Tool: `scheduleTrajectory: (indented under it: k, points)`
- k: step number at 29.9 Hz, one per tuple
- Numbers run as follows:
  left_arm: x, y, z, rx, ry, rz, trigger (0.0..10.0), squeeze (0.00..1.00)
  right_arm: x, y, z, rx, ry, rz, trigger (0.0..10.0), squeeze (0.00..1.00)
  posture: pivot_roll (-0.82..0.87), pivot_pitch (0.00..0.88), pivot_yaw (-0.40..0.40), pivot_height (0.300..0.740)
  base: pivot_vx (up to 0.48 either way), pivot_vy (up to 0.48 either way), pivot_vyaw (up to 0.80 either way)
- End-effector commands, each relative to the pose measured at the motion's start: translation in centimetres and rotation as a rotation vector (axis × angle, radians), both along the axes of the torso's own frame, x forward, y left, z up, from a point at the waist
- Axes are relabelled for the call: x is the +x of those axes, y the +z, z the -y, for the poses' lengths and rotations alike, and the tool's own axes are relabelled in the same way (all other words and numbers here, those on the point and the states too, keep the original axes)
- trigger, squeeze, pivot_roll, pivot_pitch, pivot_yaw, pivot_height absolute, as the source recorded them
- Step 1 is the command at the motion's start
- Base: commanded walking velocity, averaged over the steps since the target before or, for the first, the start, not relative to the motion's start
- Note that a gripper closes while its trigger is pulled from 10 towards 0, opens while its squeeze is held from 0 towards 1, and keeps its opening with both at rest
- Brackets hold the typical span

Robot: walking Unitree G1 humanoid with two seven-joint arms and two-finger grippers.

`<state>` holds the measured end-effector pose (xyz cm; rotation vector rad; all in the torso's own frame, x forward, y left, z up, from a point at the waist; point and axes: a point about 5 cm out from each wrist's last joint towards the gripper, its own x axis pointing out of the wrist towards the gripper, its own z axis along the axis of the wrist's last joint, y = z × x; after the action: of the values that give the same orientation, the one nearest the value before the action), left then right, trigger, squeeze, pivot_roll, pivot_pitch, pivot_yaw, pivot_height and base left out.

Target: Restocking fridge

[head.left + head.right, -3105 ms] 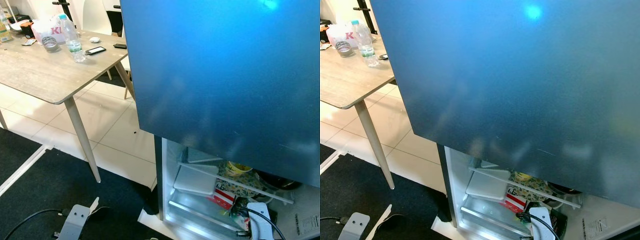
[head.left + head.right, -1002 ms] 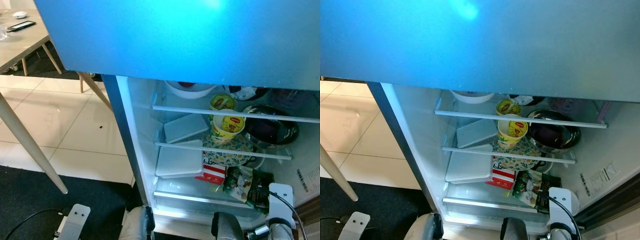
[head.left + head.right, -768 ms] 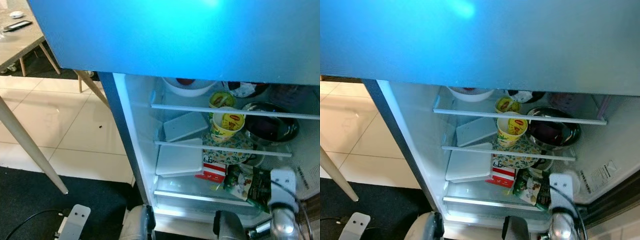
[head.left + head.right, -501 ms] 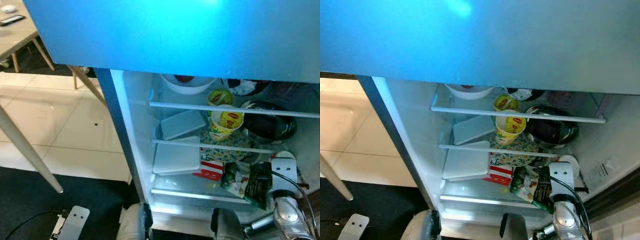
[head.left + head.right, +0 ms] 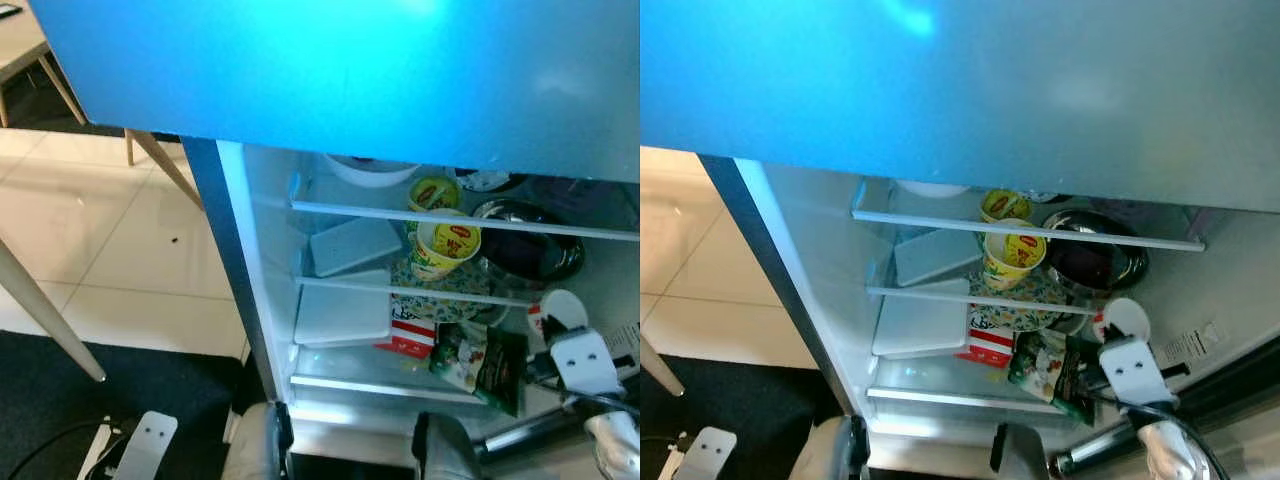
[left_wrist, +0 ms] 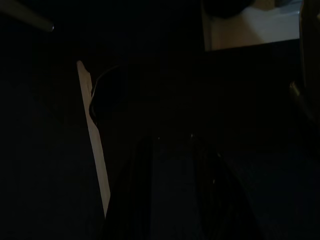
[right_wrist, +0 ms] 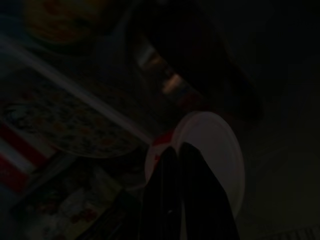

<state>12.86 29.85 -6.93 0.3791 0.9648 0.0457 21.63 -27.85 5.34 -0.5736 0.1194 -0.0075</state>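
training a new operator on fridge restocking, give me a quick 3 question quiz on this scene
1. True or false: the fridge door is open.
2. What does the right gripper hold: A a white round lid, B the yellow cup, C the dark pan?
3. Fill in: the flat white containers lie on the fridge's ____ side.

Key: 1 true. 2 A. 3 left.

Tiled floor [image 5: 110, 250], wooden table leg [image 5: 45, 325], dark mat [image 5: 90, 420] below.
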Motion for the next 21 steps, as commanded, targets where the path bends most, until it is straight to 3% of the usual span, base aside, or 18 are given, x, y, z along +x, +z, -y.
scheduleTrajectory:
  k: [1,10,13,21]
  points:
    - [-0.5,-0.2,0.1,-0.011,0.008,-0.019,10.0,0.29,-0.1,1.2,0.0,-0.025,0.013,0.038,10.0,0.0,0.01,0.118,-0.056,0.53,0.0,0.0,0.0]
    - [-0.4,0.0,-0.3,0.003,0.006,-0.018,10.0,0.29,-1.2,4.5,-1.3,-0.09,0.103,0.112,10.0,0.0,0.01,0.119,-0.054,0.53,0.0,0.0,0.0]
    - [-0.3,0.0,-0.5,0.004,0.004,-0.021,10.0,0.3,0.4,6.0,-1.5,-0.1,0.087,0.148,10.0,0.0,0.0,0.112,-0.045,0.53,0.0,0.0,0.0]
    - [-0.3,0.1,-0.6,-0.002,-0.003,-0.02,10.0,0.3,3.2,6.0,-2.2,-0.078,0.051,0.15,10.0,0.0,0.01,0.104,-0.038,0.53,0.0,0.0,0.0]
